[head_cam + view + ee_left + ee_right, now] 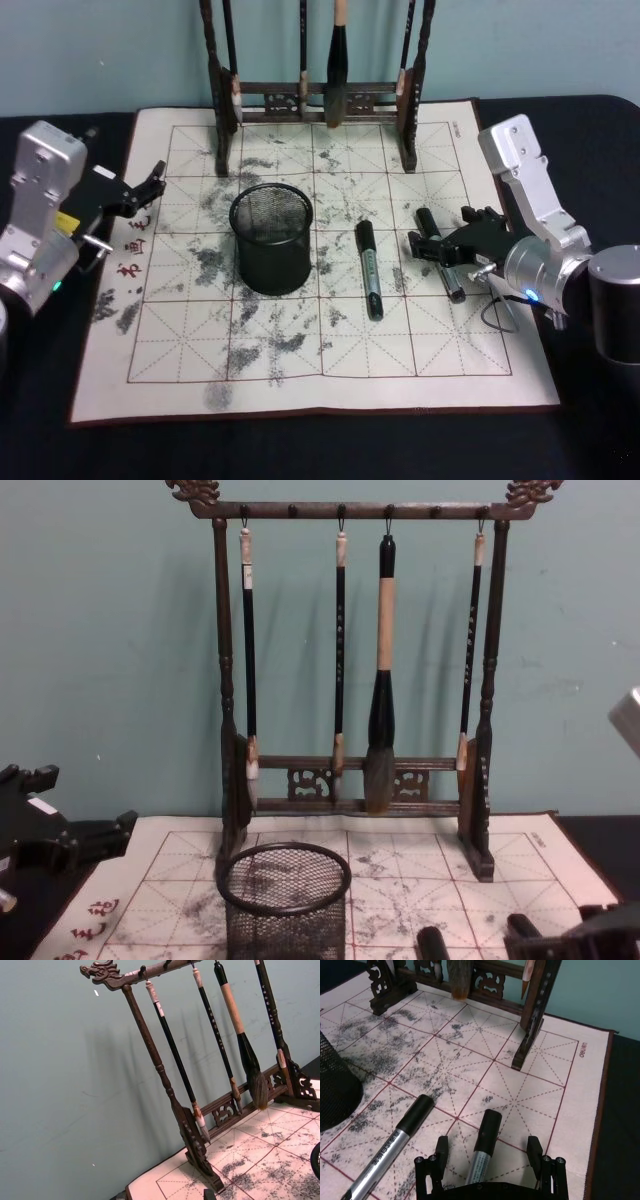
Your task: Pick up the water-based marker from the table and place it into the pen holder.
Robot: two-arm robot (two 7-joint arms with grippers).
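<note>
Right hand (487, 1147): fingers spread, straddling water-based marker (486, 1127), not pinching it. Marker flat on mat. Second marker (369, 270) just beside hand; pen holder (271, 238) beyond that. Left hand (145, 188): spread, parked well apart.
Risk: off-centre closing likely rolls marker aside; wrong-marker mix-up.
Surface: ink-stained grid mat (330, 370), black bench (300, 450); brush rack (320, 100), teal wall (100, 630).

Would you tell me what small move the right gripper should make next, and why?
Probably lower a little further around the marker, jaws still open. The right gripper is open, straddling the right-hand marker on the mat, not yet gripping it; the pen holder waits to its left. The left gripper sits parked at the mat's left edge.
</note>
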